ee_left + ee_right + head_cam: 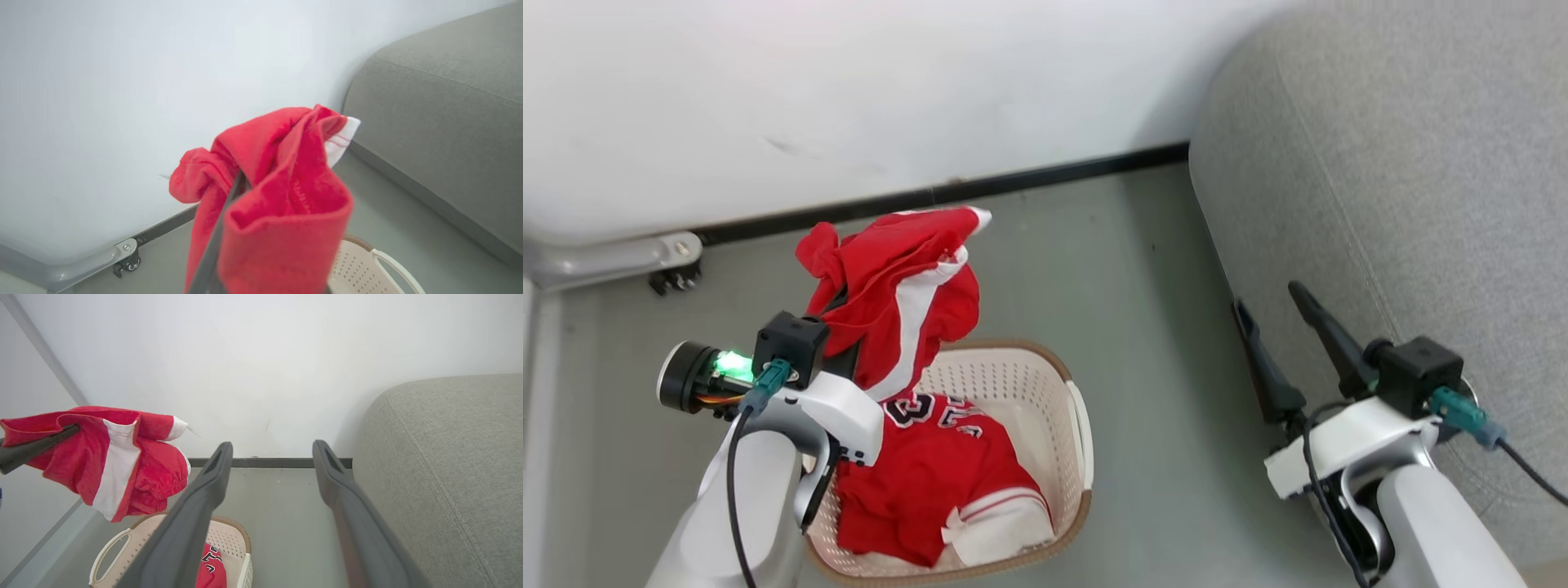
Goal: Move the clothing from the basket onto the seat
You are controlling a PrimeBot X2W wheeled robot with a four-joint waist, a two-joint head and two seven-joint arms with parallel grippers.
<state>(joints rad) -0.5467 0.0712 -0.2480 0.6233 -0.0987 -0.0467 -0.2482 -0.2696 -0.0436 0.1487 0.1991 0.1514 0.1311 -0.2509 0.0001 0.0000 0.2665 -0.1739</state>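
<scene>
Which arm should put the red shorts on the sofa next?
Left, I think. The left end effector is shut on the red shorts, held up above the basket, so it only needs to swing over to the sofa. The right end effector is open and empty, nearer the sofa.

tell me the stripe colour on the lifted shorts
White, on the red shorts; best in the right wrist view.

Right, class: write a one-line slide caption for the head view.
Left gripper holds the red shorts above the basket, jersey lying inside; right gripper open beside the grey sofa.
</scene>
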